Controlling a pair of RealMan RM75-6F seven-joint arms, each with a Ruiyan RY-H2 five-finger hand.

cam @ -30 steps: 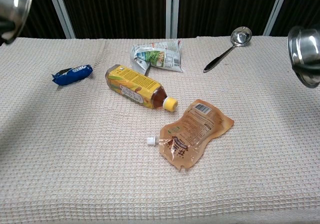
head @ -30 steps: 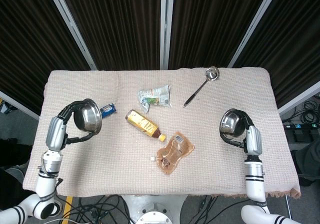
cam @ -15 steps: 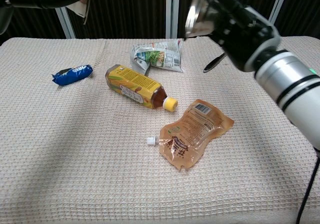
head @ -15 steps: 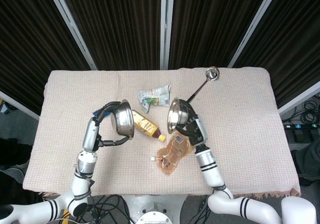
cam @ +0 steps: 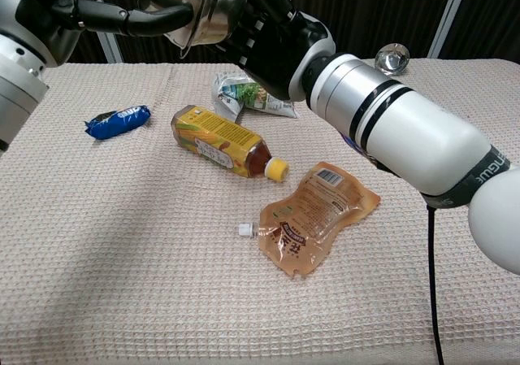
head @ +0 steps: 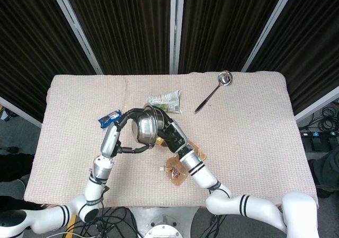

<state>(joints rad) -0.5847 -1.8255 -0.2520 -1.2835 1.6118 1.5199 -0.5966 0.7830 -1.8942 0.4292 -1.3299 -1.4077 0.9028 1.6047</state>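
Bowls are meeting above the table's middle, over the bottle; I cannot tell if anything is inside. My left hand is gripping one bowl, fingers curled on its rim. My right hand is pressing in from the other side; its grip is hidden. Half a second ago the bowls were apart. Pouch and ladle are lying unmoved.
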